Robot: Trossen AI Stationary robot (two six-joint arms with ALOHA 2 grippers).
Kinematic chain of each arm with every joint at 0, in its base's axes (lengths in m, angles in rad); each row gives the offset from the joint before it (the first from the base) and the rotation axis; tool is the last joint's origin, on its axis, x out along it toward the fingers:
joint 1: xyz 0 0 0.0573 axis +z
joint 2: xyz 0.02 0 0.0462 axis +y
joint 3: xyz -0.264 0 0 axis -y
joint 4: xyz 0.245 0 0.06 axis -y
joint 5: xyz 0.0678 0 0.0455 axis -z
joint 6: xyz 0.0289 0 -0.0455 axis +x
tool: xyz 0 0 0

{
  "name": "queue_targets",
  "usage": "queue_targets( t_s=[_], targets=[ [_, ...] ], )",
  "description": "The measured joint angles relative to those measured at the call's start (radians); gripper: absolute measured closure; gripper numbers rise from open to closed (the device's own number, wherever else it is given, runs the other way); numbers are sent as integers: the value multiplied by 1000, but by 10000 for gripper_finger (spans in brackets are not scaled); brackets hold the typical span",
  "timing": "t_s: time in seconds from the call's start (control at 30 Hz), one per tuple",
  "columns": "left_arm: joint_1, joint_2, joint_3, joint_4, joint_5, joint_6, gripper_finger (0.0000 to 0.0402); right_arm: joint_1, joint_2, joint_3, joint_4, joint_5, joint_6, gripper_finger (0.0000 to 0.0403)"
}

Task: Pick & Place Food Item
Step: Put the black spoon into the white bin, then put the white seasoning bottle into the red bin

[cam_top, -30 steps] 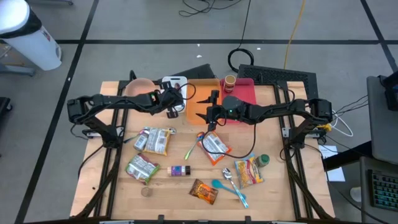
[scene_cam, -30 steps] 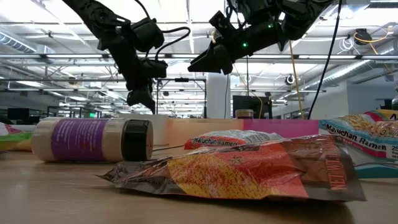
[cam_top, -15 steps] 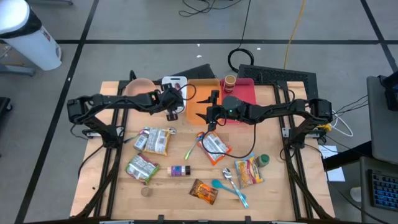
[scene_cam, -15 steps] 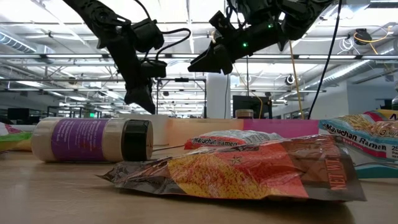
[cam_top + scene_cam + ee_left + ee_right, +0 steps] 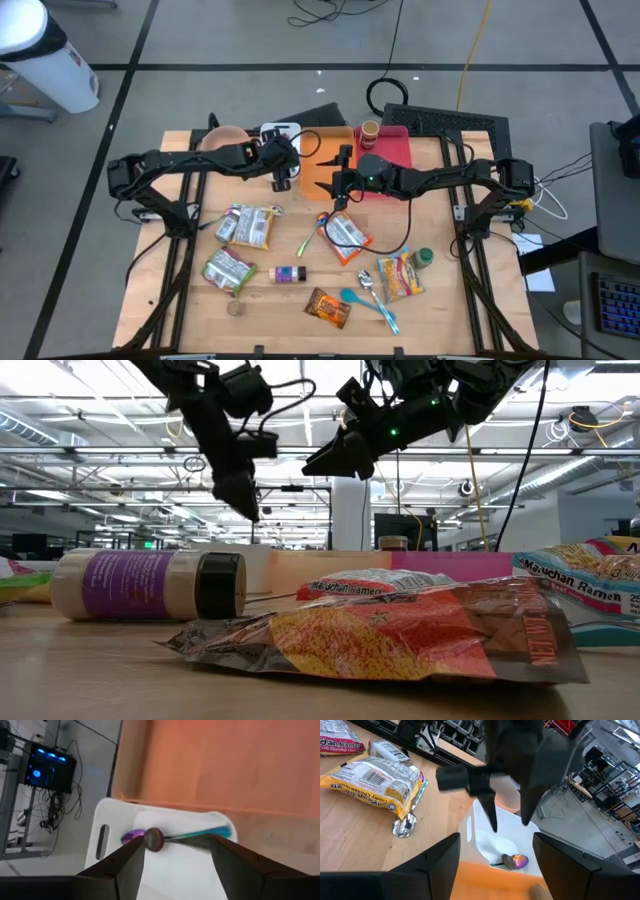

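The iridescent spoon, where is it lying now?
The spoon lies in the white tray at the table's far edge, beside the orange tray, directly under the left claw.

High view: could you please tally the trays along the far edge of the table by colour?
white tray: 1
orange tray: 1
red tray: 1
Total: 3

a spoon (image 5: 170,837) lies in the white tray (image 5: 115,870), beside the orange tray (image 5: 225,765).
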State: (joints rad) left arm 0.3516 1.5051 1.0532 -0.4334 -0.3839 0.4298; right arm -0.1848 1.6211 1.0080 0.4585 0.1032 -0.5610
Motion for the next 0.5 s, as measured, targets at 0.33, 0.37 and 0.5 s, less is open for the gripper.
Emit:
queue_targets(
  t_s=[0.33,0.37,0.5],
  targets=[
    [-43,-16,101,-113,-1,-34,162,-11,0,0,-30,0,10,161],
    [-47,-16,108,-107,-1,-41,162,-12,0,0,-31,0,16,161],
    [-53,-23,117,-85,97,-66,162,-17,0,0,-31,0,26,161]
  ],
)
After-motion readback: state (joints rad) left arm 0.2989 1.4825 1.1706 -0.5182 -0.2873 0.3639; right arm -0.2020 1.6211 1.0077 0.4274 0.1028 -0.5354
